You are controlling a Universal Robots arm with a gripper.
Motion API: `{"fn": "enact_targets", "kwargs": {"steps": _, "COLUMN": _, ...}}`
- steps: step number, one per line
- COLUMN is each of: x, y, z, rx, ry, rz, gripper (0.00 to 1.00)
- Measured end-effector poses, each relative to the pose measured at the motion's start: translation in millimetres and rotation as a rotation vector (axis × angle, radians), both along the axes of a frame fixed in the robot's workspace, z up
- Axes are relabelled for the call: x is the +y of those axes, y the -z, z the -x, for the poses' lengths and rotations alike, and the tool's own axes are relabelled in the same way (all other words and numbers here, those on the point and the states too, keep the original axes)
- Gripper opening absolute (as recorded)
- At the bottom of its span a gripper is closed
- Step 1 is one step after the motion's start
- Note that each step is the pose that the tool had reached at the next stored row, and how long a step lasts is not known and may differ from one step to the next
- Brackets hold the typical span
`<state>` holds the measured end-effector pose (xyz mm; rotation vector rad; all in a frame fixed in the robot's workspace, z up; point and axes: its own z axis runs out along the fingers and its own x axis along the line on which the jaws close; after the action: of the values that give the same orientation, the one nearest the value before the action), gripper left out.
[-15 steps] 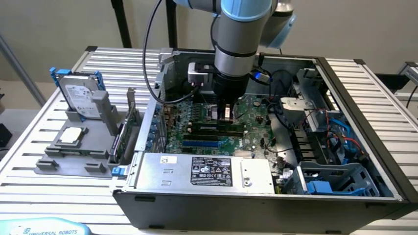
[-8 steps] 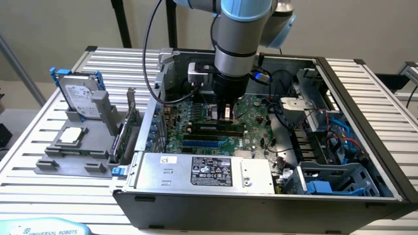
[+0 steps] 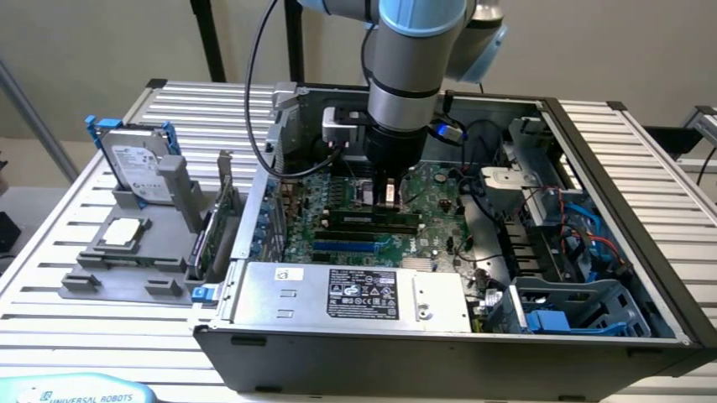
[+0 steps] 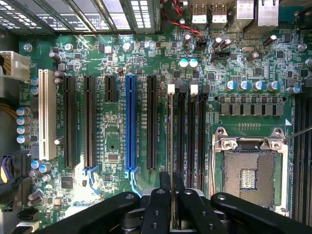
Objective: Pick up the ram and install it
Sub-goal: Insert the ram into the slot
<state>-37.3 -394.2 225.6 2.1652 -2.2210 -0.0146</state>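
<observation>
Inside the open computer case [image 3: 627,210], the gripper [image 3: 387,191] hangs low over the motherboard [image 3: 348,231], straight above the row of long memory slots [image 4: 187,131]; its fingers [image 4: 157,209] are drawn close together on the ram [image 4: 171,146], which shows in the wrist view as a thin edge running up from between the fingertips along one of those dark slots, a white latch [image 4: 171,88] at the slot's far end. Whether the stick is seated in the slot or only just above it cannot be told. In the wrist view a blue expansion slot [image 4: 130,124] lies beside the memory slots, a white one [image 4: 47,114] well apart from it, and the bare CPU socket [image 4: 248,170] sits on the other side of the memory slots. In the exterior view, the power supply [image 3: 358,294] fills the near side of the case; on the exterior view's left, outside the case, a hard drive with blue rails [image 3: 137,164] stands upright in a grey holder [image 3: 123,260] on the slatted table [image 3: 67,210]; a dark card [image 3: 218,227] stands upright just beside the case wall.
</observation>
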Motion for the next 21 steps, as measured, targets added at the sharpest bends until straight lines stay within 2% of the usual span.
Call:
{"fn": "enact_targets", "kwargs": {"steps": 11, "x": -0.1, "y": -3.3, "z": 0.1, "rx": 0.0003, "ry": 0.000, "rz": 0.0004, "gripper": 0.13}}
{"fn": "enact_targets", "kwargs": {"steps": 21, "x": -0.1, "y": -1.6, "z": 0.8, "rx": 0.0004, "ry": 0.000, "rz": 0.0008, "gripper": 0.13}}
